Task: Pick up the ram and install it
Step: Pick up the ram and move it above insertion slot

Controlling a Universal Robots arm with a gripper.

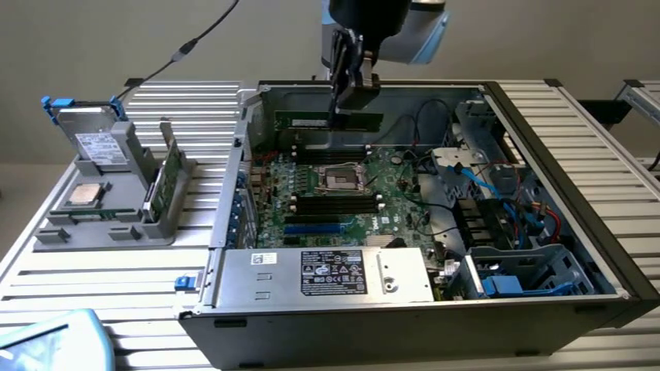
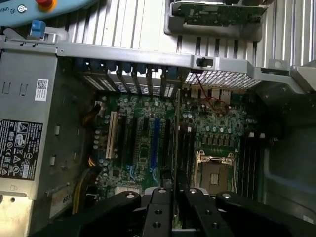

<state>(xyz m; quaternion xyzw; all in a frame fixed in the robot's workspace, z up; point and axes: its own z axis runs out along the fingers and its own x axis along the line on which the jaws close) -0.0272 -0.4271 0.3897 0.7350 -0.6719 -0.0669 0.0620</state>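
Currently the gripper [image 1: 345, 104] is clamped on the ram [image 1: 304, 121], its fingers pinching the top edge near mid-length. The stick is held level and on edge above the open computer case [image 1: 413, 336], near the middle. It hangs above the motherboard [image 1: 392, 193], by the black memory slots [image 1: 324, 151] on the near side of the CPU socket [image 1: 341, 179]. In the wrist view the stick appears edge-on, running parallel to those slots. The case also contains a labelled power supply [image 1: 324, 274] along the near wall and a drive cage [image 1: 515, 270] with blue cables [image 1: 495, 185] toward the exterior view's right. On the slatted table [image 1: 103, 278], at the exterior view's left, a grey rack [image 1: 103, 224] holds upright green boards [image 1: 165, 182] and a hard drive [image 1: 101, 147].
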